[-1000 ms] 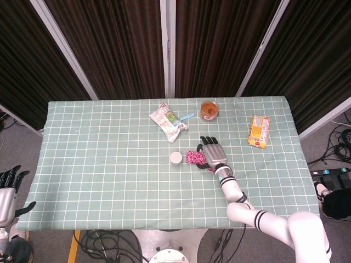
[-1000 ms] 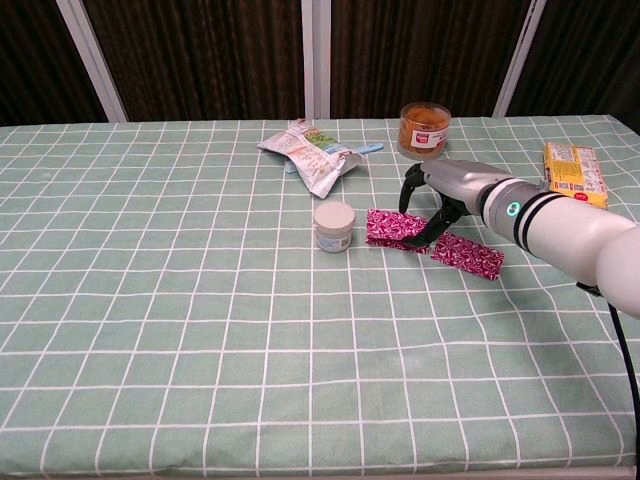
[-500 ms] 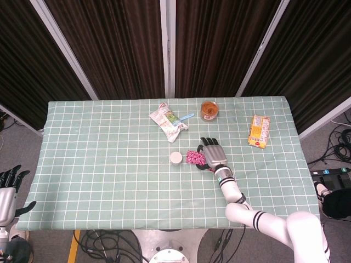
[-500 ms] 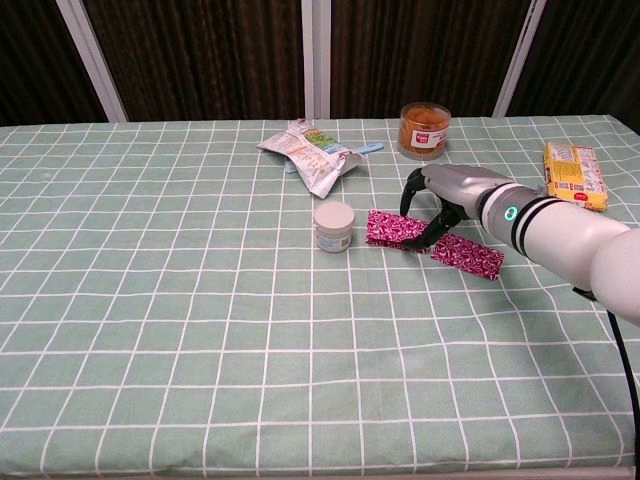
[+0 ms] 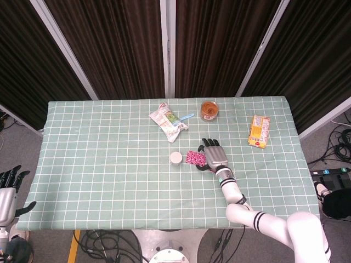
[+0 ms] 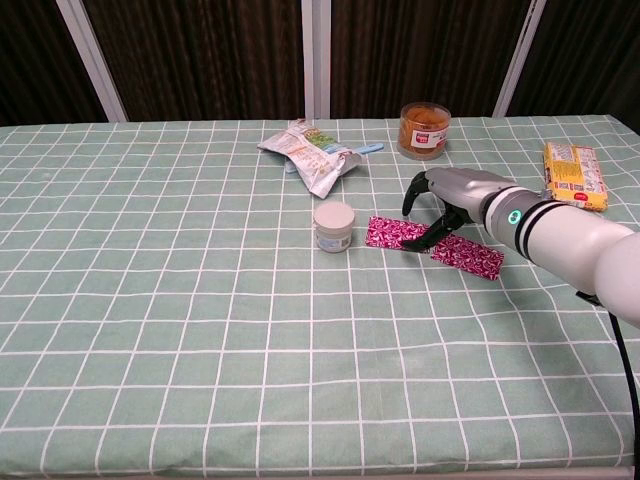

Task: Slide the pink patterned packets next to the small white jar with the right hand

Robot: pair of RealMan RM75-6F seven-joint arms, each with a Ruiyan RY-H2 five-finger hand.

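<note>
Dark curtains split by pale uprights close off the back, and a desk (image 5: 109,164) under a green checked cloth fills the head view. Near its middle the small white jar (image 5: 176,158) stands upright. Just to its right lie the pink patterned packets (image 5: 194,158), largely covered by the right hand (image 5: 213,155), which lies palm-down over them with its fingers (image 5: 208,143) pointing toward the far edge. That flat, overhead placing suits a push across the cloth rather than a lift. Along the far side sit a crumpled snack bag (image 5: 168,120), an amber jar (image 5: 209,109) and an orange packet (image 5: 259,131), all well apart from the work. The left hand (image 5: 7,192) hangs off the near left corner, fingers spread, holding nothing.

The chest view shows the contact better. One pink packet (image 6: 395,232) lies close beside the white jar (image 6: 333,227), a narrow strip of cloth between them; a second pink packet (image 6: 467,256) lies further right, trailing the first. The right hand (image 6: 437,201) arches over the gap between the two, fingers (image 6: 428,234) apart and curved down, one dark tip resting on the edge of the nearer packet; nothing is clasped. Judging by this, the nearer packet is roughly placed and the trailing one remains to be slid in. Pressing from above keeps thin, flat packets from buckling while they are dragged. The snack bag (image 6: 312,152), amber jar (image 6: 424,129) and orange packet (image 6: 574,173) stay out of the path.
</note>
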